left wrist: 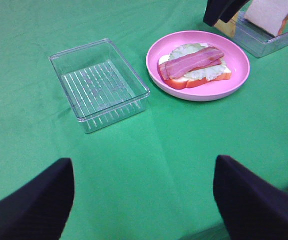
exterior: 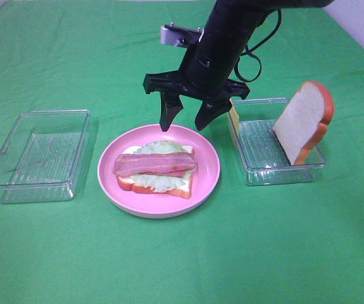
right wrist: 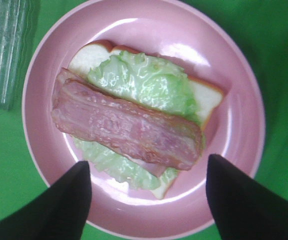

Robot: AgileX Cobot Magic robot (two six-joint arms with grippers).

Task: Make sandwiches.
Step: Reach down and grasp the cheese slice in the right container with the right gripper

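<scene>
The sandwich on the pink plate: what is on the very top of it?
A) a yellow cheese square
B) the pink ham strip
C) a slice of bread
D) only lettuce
B: the ham strip lies across the lettuce on the bottom bread slice with nothing over it, while the other bread slice leans in the clear tray.

My half-built sandwich (exterior: 158, 168) lies flat on the pink plate (exterior: 208, 170): a white bread slice (exterior: 125, 183) with orange-brown crust, green lettuce (exterior: 158, 147) over it, and a pink ham strip (exterior: 154, 164) across the top. The second bread slice (exterior: 302, 120) leans upright in the clear tray (exterior: 257, 172) beside the plate. A yellow cheese square (exterior: 234, 118) stands on edge at that tray's plate-side end.
</scene>
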